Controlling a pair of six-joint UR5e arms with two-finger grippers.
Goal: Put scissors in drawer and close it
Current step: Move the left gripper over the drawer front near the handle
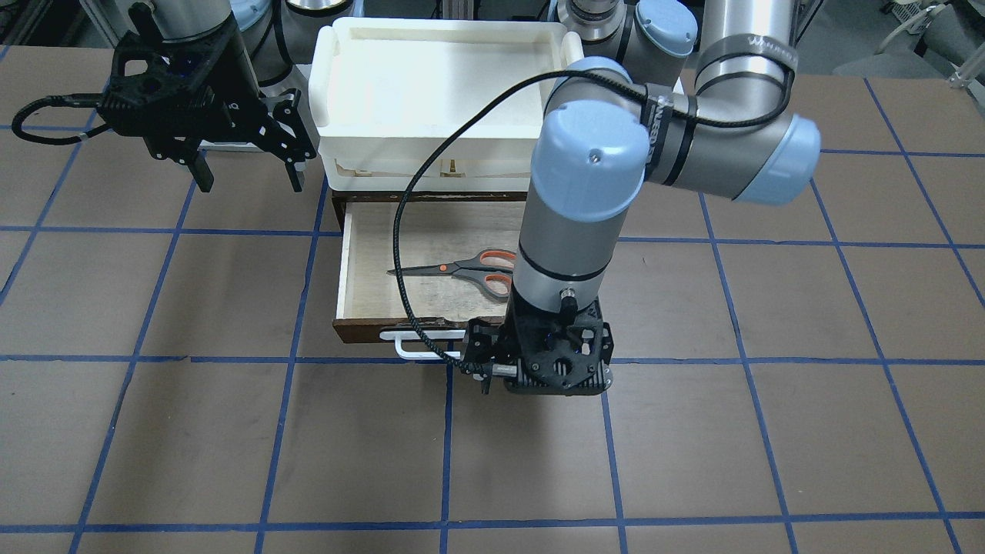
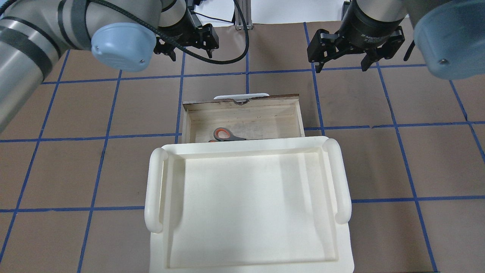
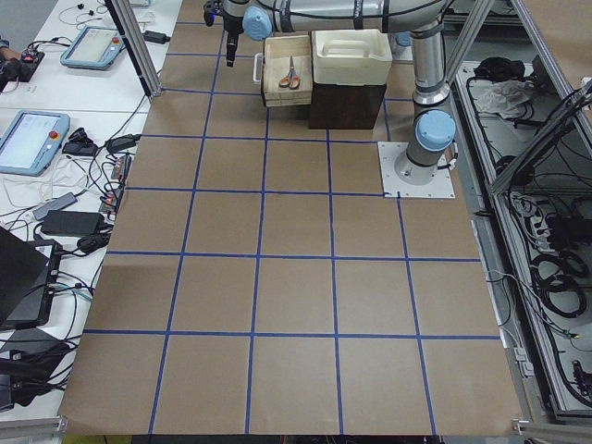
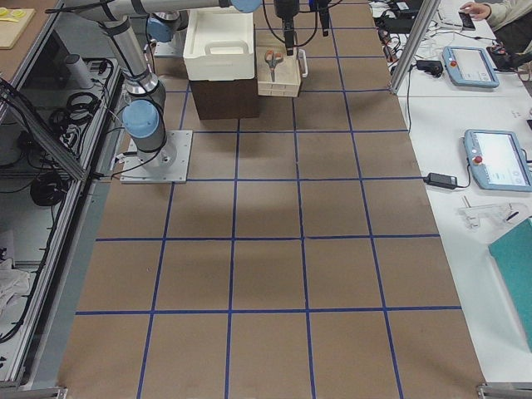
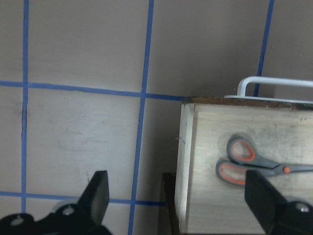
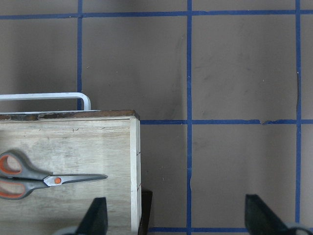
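Note:
The scissors point(image 1: 462, 269) lie flat inside the open drawer point(image 1: 343, 269), handles toward my left arm's side. They also show in the overhead view point(image 2: 223, 134), the left wrist view point(image 5: 249, 159) and the right wrist view point(image 6: 29, 176). The drawer point(image 2: 242, 104) is pulled out, its white bar handle point(image 1: 419, 346) at the front. My left gripper point(image 1: 550, 365) is open and empty, hovering above the drawer's front corner by the handle point(image 5: 274, 81). My right gripper point(image 1: 250, 173) is open and empty, raised beside the drawer's other side point(image 6: 88, 147).
A white plastic tray point(image 2: 246, 208) sits on top of the dark cabinet point(image 3: 347, 102) that holds the drawer and hides the drawer's rear part from above. The brown table point(image 1: 231, 431) carries a blue tape grid. Operator desks with tablets point(image 4: 499, 158) lie beyond the table's edge.

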